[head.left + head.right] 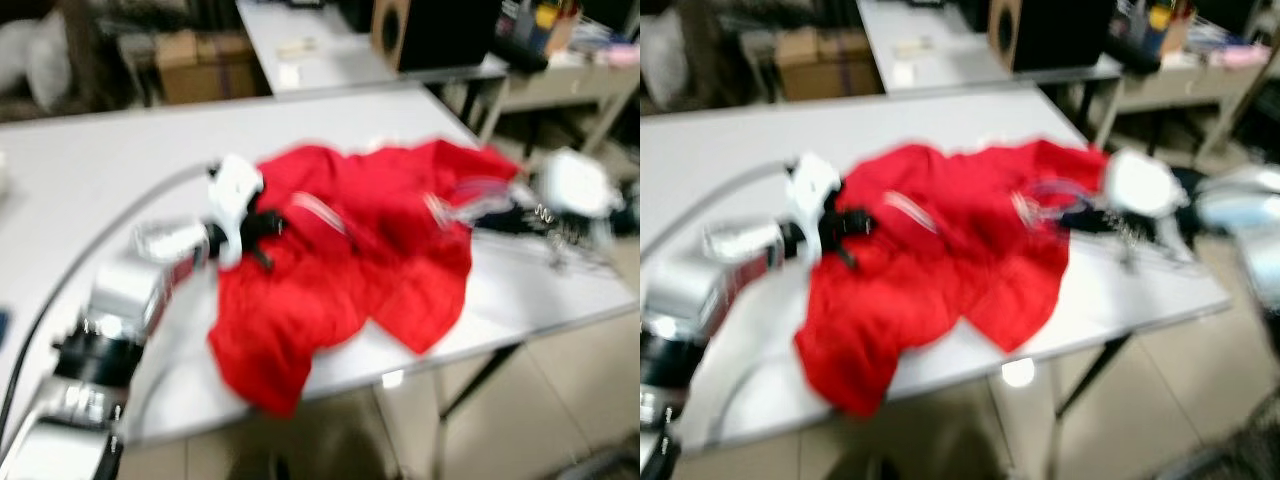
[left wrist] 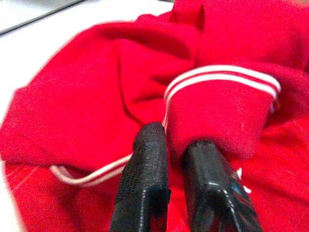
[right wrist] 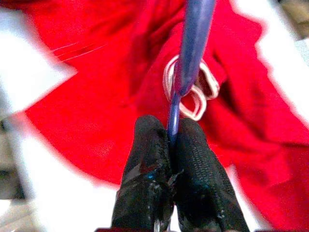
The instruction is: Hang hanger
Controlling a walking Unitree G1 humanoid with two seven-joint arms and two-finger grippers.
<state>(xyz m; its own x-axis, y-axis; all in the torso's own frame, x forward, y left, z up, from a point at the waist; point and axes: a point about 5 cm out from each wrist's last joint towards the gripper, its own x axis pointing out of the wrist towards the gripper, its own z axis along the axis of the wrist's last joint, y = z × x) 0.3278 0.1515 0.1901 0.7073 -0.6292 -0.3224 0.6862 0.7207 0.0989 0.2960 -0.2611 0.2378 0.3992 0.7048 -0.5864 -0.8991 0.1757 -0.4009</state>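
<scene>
- Right end effector [image 3: 170,159]: I see its two black fingers pressed together on the thin blue plastic hanger [image 3: 190,53], pinching the rod near its lower end. In the head view it sits at about 3 o'clock of the garment, near the right edge of the white worktop [image 1: 90,190].
- Left end effector [image 2: 176,164]: its fingers are apart at a fold of the red fabric garment with white striped trim [image 1: 345,255], right by a cuff or hem with a double white stripe. In the head view it is at the garment's 9 o'clock side.
- Task's thing: the hanger runs from my right fingers out over the crumpled garment, which lies spread across the worktop with one portion drooping over the front edge at 6 o'clock. I cannot tell whether the hanger's far end is already inside the cloth.
- Step in hand, as I judge it: getting the hanger into the garment while the left side is partly open at the fabric; hanging it up is not yet done.
- Next move, I think: feed the hanger arm into the opening, getting a firm left hold so the cloth doesn't bunch or slide off the edge.
- Head views are blurred, so fine detail is uncertain.
</scene>
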